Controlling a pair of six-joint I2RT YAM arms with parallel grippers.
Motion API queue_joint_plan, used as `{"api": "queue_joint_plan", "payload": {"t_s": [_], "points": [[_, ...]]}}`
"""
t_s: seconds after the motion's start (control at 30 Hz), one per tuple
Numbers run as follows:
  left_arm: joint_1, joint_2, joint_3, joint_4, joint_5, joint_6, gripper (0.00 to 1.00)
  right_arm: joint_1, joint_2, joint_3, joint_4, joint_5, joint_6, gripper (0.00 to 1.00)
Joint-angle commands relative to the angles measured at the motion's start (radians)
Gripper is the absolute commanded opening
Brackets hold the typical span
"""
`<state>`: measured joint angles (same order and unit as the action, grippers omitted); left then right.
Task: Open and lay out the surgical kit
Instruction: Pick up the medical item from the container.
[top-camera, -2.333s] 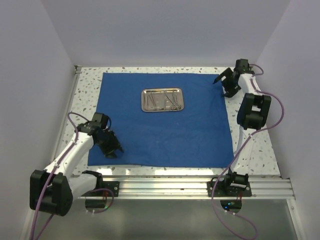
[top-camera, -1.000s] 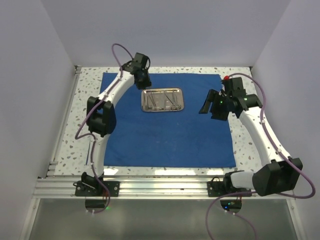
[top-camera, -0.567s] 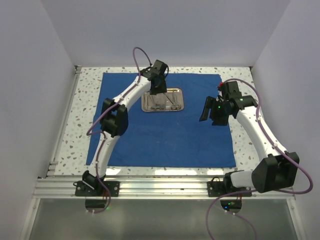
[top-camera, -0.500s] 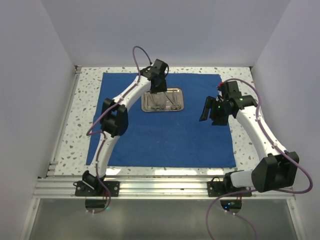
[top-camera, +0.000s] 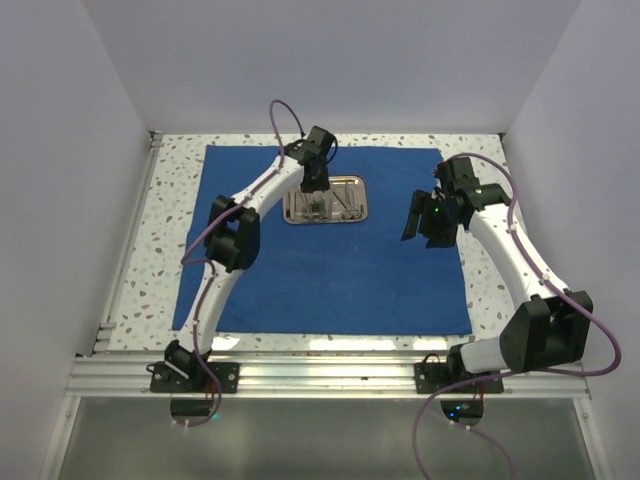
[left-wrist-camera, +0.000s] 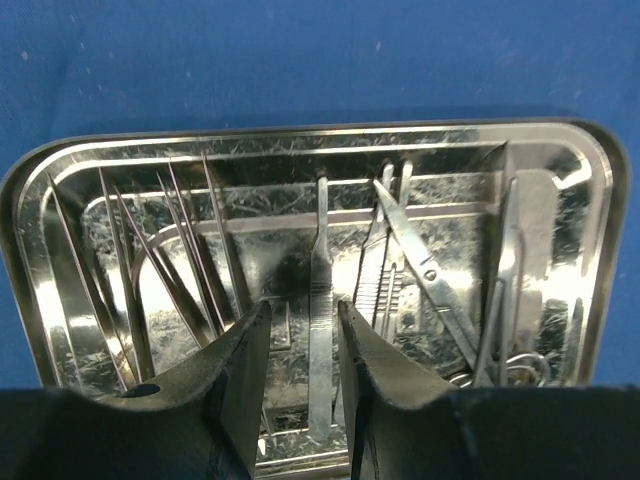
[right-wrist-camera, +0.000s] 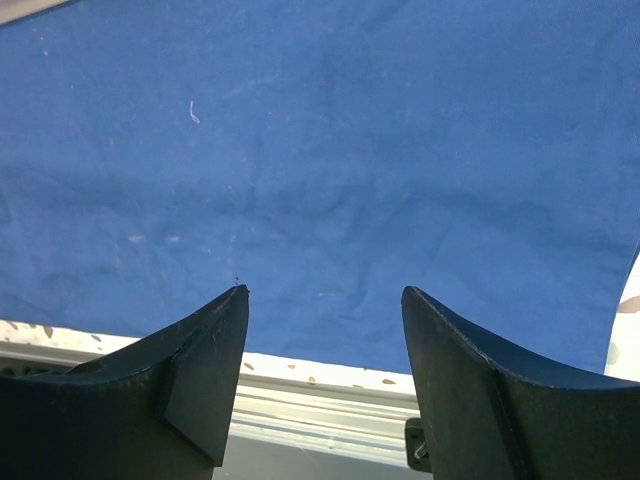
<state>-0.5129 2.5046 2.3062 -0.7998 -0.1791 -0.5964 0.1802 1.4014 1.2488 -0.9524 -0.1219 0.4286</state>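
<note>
The royal-blue cloth (top-camera: 320, 280) lies spread flat on the table. The shiny steel tray (top-camera: 360, 203) sits on its far middle and holds several thin silver instruments. My left gripper (top-camera: 314, 186) hangs low over the tray's left half. In the left wrist view it (left-wrist-camera: 303, 308) is open a little, its fingers (left-wrist-camera: 245, 360) straddling a flat steel handle (left-wrist-camera: 320, 260) without pinching it. Tweezers (left-wrist-camera: 190, 250) lie to the left and scissors (left-wrist-camera: 430, 280) to the right in the tray (left-wrist-camera: 300, 135). My right gripper (top-camera: 420, 220) is open and empty above the cloth's right edge (right-wrist-camera: 350, 150).
The speckled tabletop (top-camera: 175, 200) shows around the cloth. An aluminium rail (top-camera: 330, 370) runs along the near edge and also shows in the right wrist view (right-wrist-camera: 320, 400). Plain walls close in the left, right and back.
My left arm swung from the cloth's near left corner up to the tray and settled over it. My right arm came from the far right corner to the cloth's right edge.
</note>
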Motion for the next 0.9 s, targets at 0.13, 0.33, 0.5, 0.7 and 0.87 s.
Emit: {"api": "queue_joint_plan", "payload": {"t_s": [0.13, 0.33, 0.5, 0.7, 0.87], "points": [[-0.038, 0.005, -0.08, 0.021, 0.004, 0.041, 0.36, -0.002, -0.019, -0.014, -0.014, 0.014, -0.031, 0.66], [-0.055, 0.043, -0.105, -0.042, 0.003, 0.018, 0.34, -0.004, -0.042, -0.044, -0.017, 0.018, -0.042, 0.66], [-0.075, 0.007, -0.229, -0.055, 0.007, -0.005, 0.3, -0.004, -0.061, -0.071, -0.019, 0.019, -0.048, 0.65], [-0.082, -0.033, -0.323, -0.101, -0.025, -0.037, 0.28, -0.004, -0.074, -0.107, -0.006, 0.011, -0.048, 0.65], [-0.085, -0.052, -0.386, -0.089, -0.01, -0.04, 0.27, -0.004, -0.085, -0.121, -0.002, 0.01, -0.048, 0.65]]}}
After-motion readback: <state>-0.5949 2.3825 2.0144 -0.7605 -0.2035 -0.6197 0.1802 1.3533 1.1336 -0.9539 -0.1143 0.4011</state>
